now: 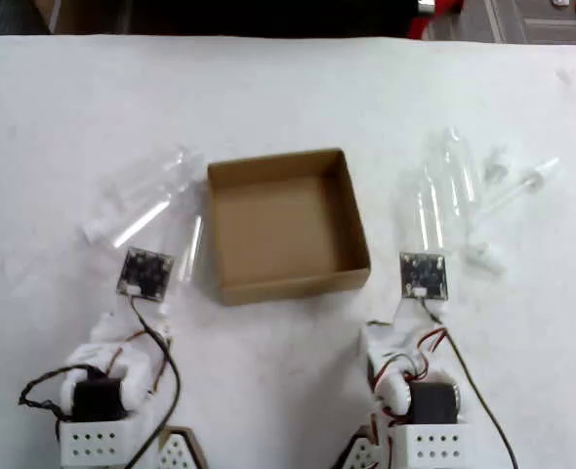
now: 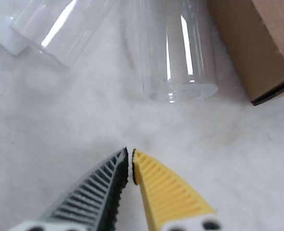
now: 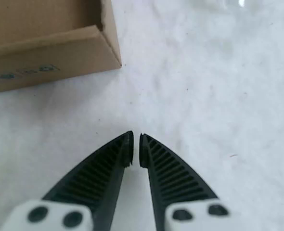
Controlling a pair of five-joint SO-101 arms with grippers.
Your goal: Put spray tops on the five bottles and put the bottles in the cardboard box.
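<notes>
An open cardboard box [image 1: 286, 225] sits mid-table, with nothing inside it. Clear plastic bottles lie on the white cloth on both sides: a group left of the box [image 1: 151, 200] and a group right of it [image 1: 444, 191]. White spray tops [image 1: 522, 186] lie beside the right group. In the left wrist view two clear bottles [image 2: 178, 53] lie just beyond my left gripper [image 2: 130, 159], which is shut and holds nothing. My right gripper [image 3: 136, 144] is shut over bare cloth, near the box's corner [image 3: 110, 53].
The white cloth covers the whole table [image 1: 288, 88]. Both arm bases [image 1: 98, 410] [image 1: 415, 410] stand at the near edge, with cables trailing. Free room lies in front of the box and along the far side.
</notes>
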